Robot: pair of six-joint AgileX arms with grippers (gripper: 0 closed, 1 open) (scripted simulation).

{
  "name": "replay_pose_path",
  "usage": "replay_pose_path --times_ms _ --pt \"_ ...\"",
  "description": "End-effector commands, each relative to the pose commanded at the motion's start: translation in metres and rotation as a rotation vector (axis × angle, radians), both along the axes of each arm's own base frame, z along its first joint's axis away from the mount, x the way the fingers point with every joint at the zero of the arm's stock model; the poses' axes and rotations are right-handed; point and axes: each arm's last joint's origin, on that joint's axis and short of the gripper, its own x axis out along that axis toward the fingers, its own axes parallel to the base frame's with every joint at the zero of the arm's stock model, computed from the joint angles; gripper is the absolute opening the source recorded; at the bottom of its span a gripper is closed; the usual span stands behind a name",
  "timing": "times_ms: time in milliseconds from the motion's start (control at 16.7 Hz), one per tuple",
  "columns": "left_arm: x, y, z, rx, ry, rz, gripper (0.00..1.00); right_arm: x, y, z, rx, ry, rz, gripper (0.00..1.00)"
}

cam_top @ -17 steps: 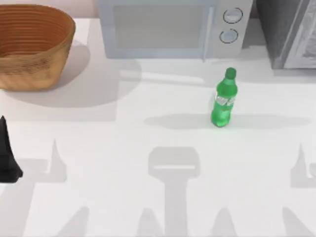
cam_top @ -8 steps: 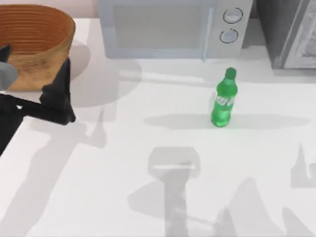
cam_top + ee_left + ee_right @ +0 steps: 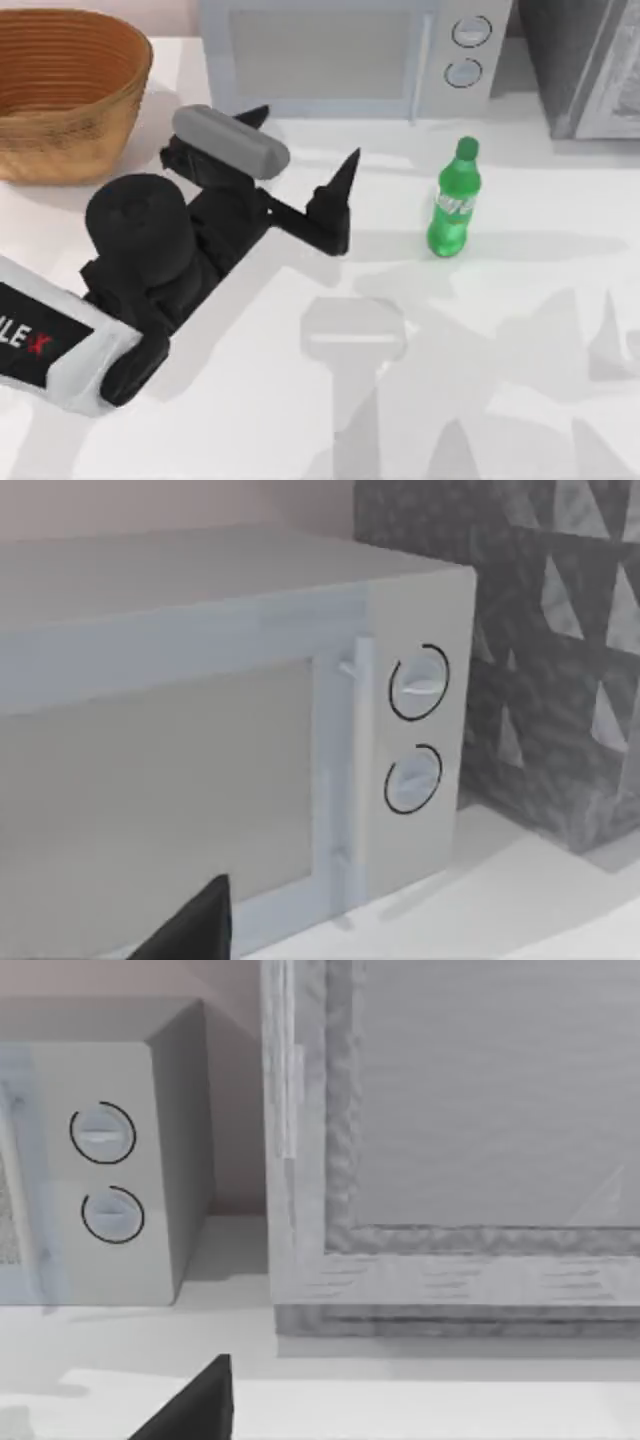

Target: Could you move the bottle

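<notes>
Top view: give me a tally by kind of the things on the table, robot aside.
Bottles: 1, green, upright
Baskets: 1, wicker
Microwaves: 1
Grey textured cabinet: 1
Total: 4

It looked like a rendered kitchen: a white counter (image 3: 520, 330) carried a pale microwave (image 3: 350, 55) at the frame's top centre, a wicker basket (image 3: 65, 90) upper left, and a grey patterned cabinet (image 3: 590, 65) upper right
</notes>
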Motion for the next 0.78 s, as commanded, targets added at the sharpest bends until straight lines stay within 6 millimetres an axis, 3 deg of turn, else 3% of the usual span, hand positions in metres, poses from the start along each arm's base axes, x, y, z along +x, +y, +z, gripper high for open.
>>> replay_pose_path --times_ms 180,420,540,780 --pt "0.003 -0.036 -0.050 0.012 0.011 -0.085 1.00 0.000 0.000 0.000 0.000 0.000 0.000 1.00" --pt "-0.005 -0.062 -0.097 0.016 0.010 -0.160 1.00 0.000 0.000 0.000 0.000 0.000 0.000 1.00" --pt "-0.008 -0.067 -0.108 0.016 0.007 -0.178 1.00 0.000 0.000 0.000 0.000 0.000 0.000 1.00" --pt "-0.009 -0.068 -0.110 0.016 0.007 -0.181 1.00 0.000 0.000 0.000 0.000 0.000 0.000 1.00"
